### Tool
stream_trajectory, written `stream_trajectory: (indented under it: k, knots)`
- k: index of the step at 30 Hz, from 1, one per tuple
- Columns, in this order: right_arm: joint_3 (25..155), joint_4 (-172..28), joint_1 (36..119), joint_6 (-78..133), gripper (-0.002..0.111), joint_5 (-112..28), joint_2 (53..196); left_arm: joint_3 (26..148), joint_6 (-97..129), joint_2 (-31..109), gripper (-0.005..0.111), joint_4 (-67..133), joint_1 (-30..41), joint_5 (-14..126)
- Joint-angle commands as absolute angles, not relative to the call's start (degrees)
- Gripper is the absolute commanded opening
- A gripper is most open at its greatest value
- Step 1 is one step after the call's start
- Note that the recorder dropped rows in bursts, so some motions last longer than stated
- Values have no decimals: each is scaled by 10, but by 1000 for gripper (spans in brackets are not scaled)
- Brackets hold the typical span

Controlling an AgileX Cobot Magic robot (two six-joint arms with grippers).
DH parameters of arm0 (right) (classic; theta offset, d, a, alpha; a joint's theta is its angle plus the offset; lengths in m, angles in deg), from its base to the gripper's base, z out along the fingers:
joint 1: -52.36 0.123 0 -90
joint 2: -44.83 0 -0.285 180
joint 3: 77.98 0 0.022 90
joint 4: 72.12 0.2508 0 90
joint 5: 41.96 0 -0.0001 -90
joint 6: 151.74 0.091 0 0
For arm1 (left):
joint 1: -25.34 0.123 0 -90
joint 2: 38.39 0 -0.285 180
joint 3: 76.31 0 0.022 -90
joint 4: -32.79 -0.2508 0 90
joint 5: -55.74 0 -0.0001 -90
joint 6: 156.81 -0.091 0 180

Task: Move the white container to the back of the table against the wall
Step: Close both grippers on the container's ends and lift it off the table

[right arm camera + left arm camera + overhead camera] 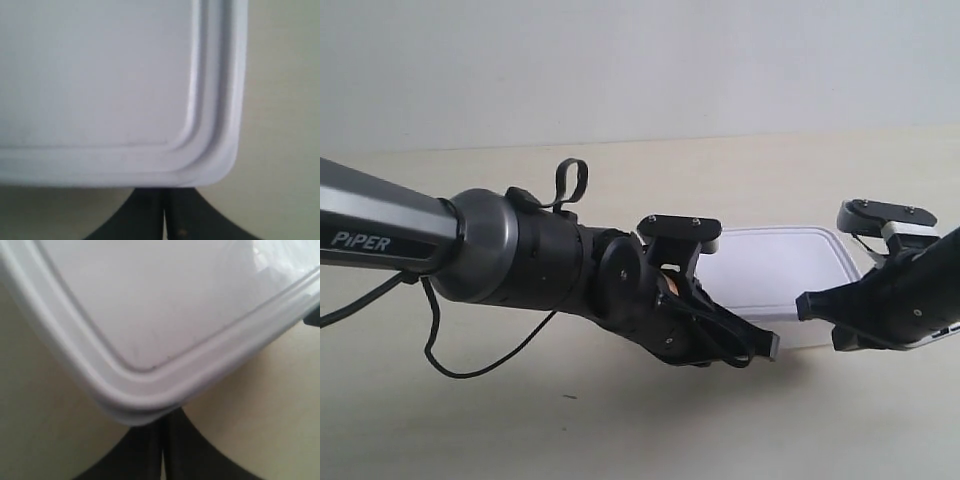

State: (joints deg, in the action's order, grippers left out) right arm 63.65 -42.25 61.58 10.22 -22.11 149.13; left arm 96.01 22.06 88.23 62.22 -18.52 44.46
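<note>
The white container (782,270) lies flat on the table (620,420), its rimmed lid facing up, some way in front of the wall (640,60). The arm at the exterior view's left ends in a gripper (768,346) at the container's near corner. In the left wrist view my left gripper (164,422) is shut, its tips right at a rounded corner of the container (150,315), nothing between the fingers. My right gripper (164,192) is shut too, tips against the near edge beside another corner of the container (100,75). In the exterior view it (806,306) sits at the right.
Bare cream table stretches from behind the container to the wall. A loose black cable (470,360) hangs under the arm at the exterior view's left. A dark part (313,318) shows at the edge of the left wrist view.
</note>
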Motion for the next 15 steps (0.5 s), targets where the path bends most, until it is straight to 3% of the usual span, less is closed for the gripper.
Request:
stream_trajectory:
  k: [1, 15]
  knots:
    - [680, -421, 613, 98, 0, -213, 1509, 966, 221, 884, 0, 616, -178, 459]
    - [767, -422, 613, 87, 0, -170, 1569, 1016, 221, 914, 0, 607, -141, 457]
